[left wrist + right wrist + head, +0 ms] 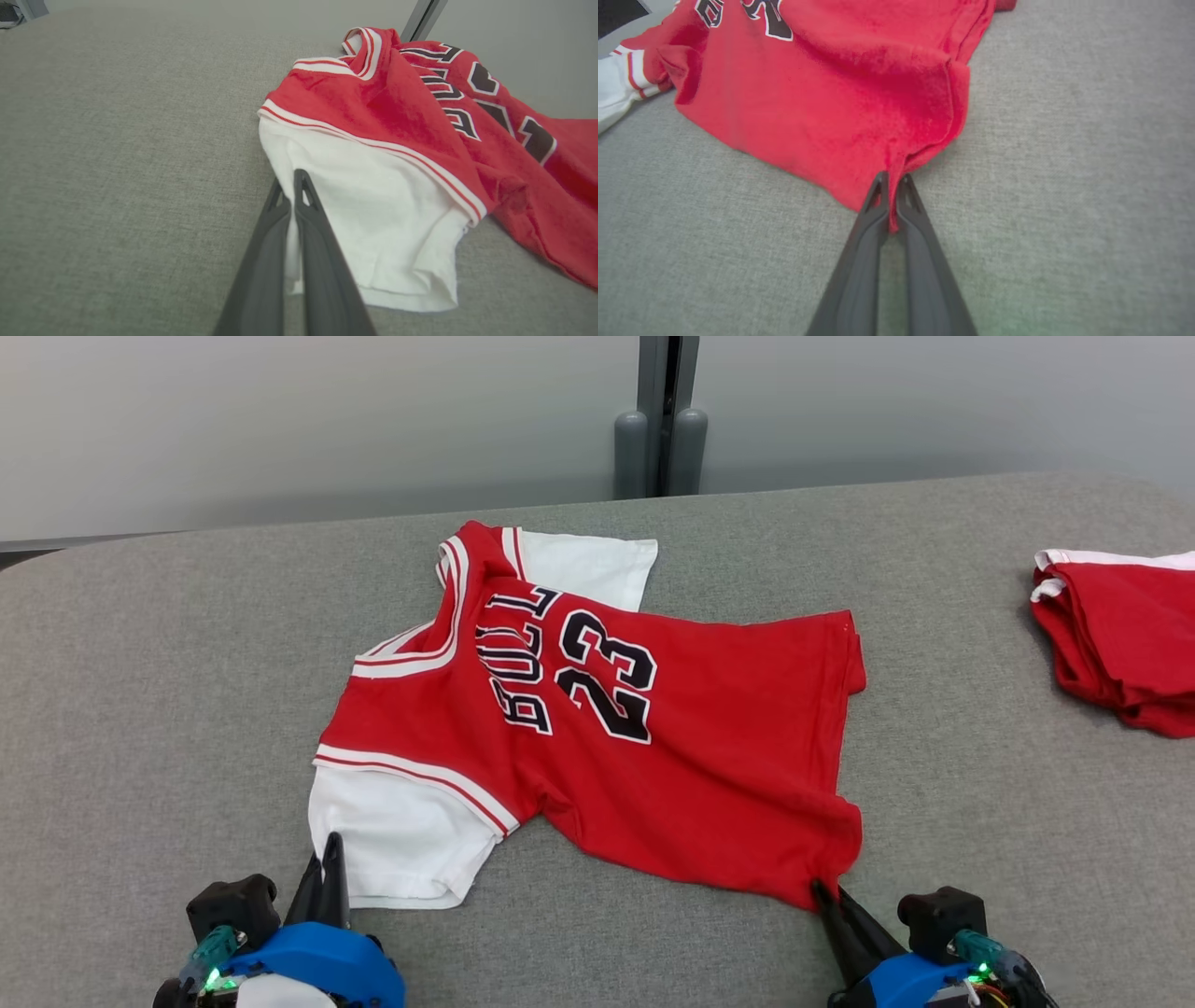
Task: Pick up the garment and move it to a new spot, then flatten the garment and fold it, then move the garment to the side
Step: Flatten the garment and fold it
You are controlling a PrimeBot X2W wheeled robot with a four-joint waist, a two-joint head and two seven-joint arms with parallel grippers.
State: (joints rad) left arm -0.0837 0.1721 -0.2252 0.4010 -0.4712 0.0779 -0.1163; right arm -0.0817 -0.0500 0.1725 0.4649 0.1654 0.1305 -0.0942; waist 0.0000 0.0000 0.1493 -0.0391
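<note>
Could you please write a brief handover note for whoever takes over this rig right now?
Left gripper: jaws shut on the near white sleeve.
Right gripper: jaws shut on the near hem corner.
Jersey: lies number-up and creased on the grey table. A folded red garment sits at the table's right edge.
Done: both near corners are gripped; no fold made.
Left: flatten, fold, move aside.

Edge-cropped: garment [822,84], red pile [1125,649]
</note>
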